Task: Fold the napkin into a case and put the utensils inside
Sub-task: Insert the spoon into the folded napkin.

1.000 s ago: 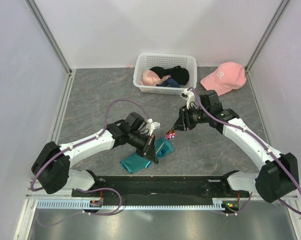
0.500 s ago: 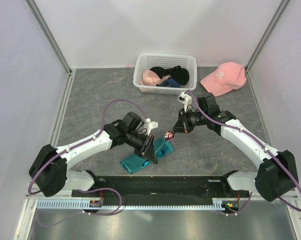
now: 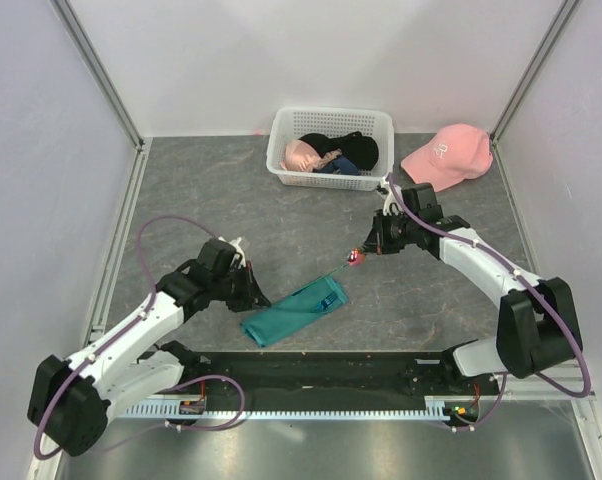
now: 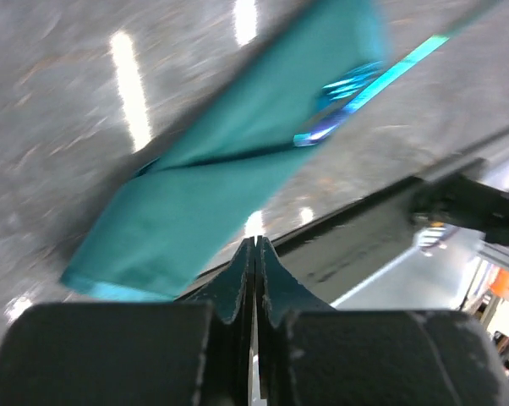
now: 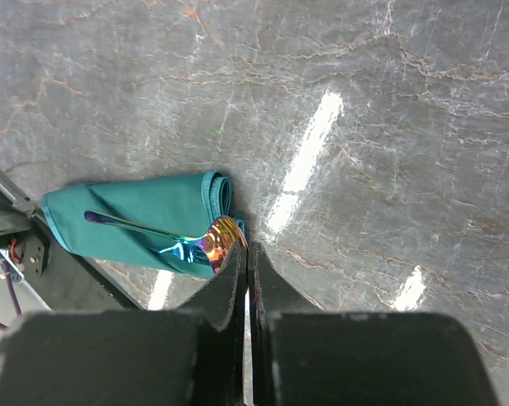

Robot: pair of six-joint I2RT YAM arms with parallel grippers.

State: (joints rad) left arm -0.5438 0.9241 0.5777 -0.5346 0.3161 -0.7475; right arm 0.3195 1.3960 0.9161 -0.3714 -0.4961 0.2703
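Napkin [image 3: 286, 316] is lying flat on the grey table [image 3: 211, 200] as a narrow, layered teal strip, resting between my two sets of fingers. My left gripper [image 3: 254, 293] is hovering at the strip's near end with its two fingers pressing together and holding nothing. In the left wrist view the cloth is spreading out just ahead of the tips, and I cannot tell whether they are touching it. The blue fork [image 3: 327, 296] is lying on the end of the strip farthest from my left fingers, and the visible part of it is within the cloth edge. My right gripper [image 3: 364, 254] is closing tight on the round-headed utensil [image 3: 353, 258], pinching its red-purple head right at the fingertips. The thin stem is pointing away from those fingers toward the napkin. In the top view this utensil is hanging near the strip's fork end but apart from it. In the right wrist view it is lining up over the cloth, with the rolled edge of the napkin just ahead of the tips. Well behind my right fingers, the white lattice basket [image 3: 331, 118] is holding black and pink garments [image 3: 343, 150]. The pink cap [image 3: 446, 152] is sitting beside it.
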